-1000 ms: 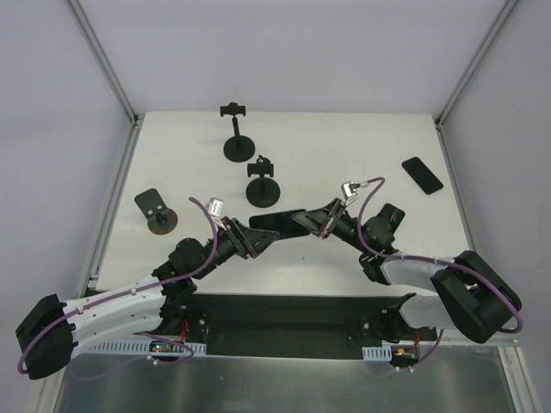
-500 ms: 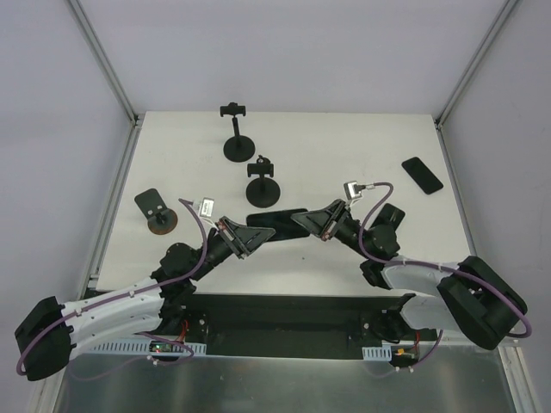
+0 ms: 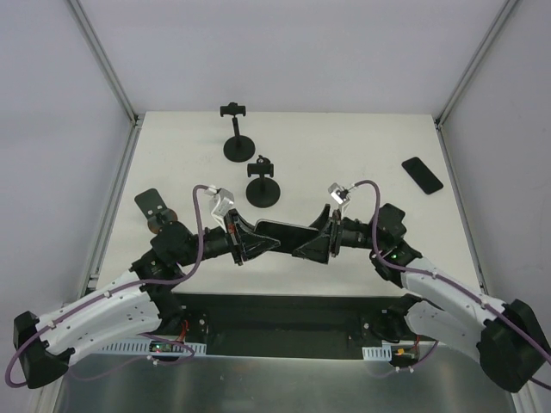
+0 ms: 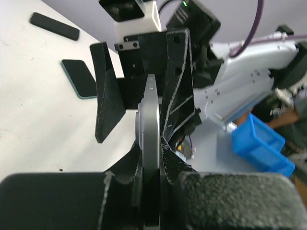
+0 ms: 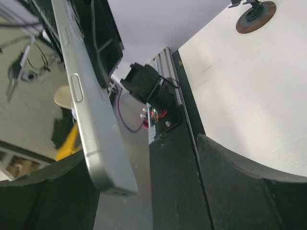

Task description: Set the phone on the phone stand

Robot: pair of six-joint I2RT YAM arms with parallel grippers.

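Observation:
The phone point(image 3: 284, 231) hangs above the table's near edge between the two arms, a thin slab with a silver rim. My left gripper point(image 3: 250, 243) is shut on its left end; the left wrist view shows the phone point(image 4: 148, 120) edge-on, pinched between both pads of the gripper point(image 4: 151, 143). My right gripper point(image 3: 312, 245) stands open around the other end; in its wrist view the phone point(image 5: 91, 105) lies close to the left finger with a wide gap to the right finger point(image 5: 240, 182). A tall black phone stand point(image 3: 234, 129) stands at the back, a shorter one point(image 3: 262, 179) in front of it.
A third, low stand with a brown round base point(image 3: 155, 211) sits at the left, also seen in the right wrist view point(image 5: 254, 10). Another dark phone point(image 3: 422, 175) lies flat at the right. The table's black front rail point(image 3: 275, 310) runs below the grippers.
The left gripper shut on the phone, then the right gripper opened and let go of it. Both grippers and the phone moved toward the near edge.

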